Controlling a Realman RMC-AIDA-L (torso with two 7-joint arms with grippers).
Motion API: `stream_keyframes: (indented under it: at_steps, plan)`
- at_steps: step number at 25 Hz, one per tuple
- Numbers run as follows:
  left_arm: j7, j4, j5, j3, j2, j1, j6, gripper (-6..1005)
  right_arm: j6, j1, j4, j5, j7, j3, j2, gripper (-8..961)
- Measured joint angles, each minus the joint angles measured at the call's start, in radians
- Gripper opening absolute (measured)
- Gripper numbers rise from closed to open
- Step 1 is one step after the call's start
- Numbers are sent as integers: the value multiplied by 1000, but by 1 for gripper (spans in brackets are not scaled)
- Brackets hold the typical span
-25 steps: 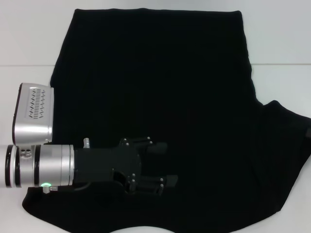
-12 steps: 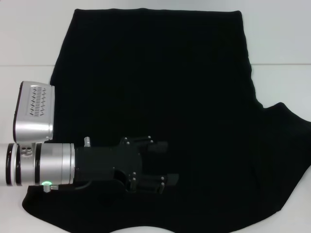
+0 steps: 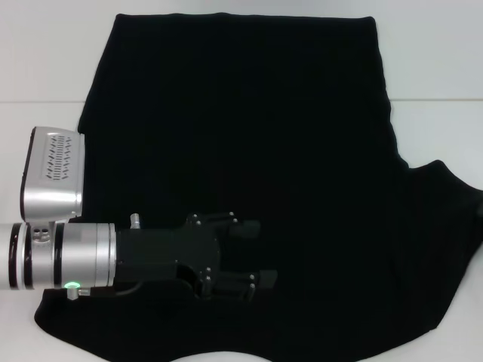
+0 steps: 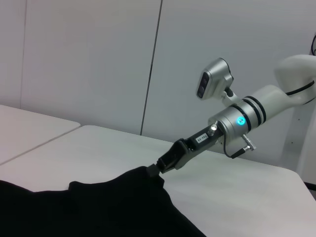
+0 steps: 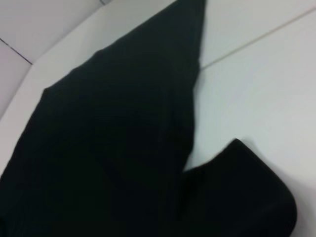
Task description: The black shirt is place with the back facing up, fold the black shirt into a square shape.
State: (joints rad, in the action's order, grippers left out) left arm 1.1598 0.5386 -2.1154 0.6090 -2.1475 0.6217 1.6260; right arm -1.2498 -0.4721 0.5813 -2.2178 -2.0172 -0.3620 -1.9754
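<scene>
Since 1 second ago the right sleeve tip of the black shirt (image 3: 249, 151) has barely moved, while the left gripper (image 3: 253, 253) has kept its place. That shirt lies spread flat on the white table (image 3: 430, 60), covering most of it. Over the shirt's near left part the left gripper hovers, its fingers (image 3: 245, 228) apart and holding nothing. At the shirt's right sleeve, the right gripper (image 4: 154, 169) is closed on the cloth's raised corner.
</scene>
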Motion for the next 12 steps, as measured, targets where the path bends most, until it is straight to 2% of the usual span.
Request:
stream_keyframes:
  at_steps: [7, 12]
  plan:
    - [11, 1, 0, 0, 0, 1, 0, 840, -18, -98, -16, 53, -10, -22, -11, 59]
    - [13, 5, 0, -2, 0, -2, 0, 840, -25, -188, -53, 50, -29, -167, -19, 64]
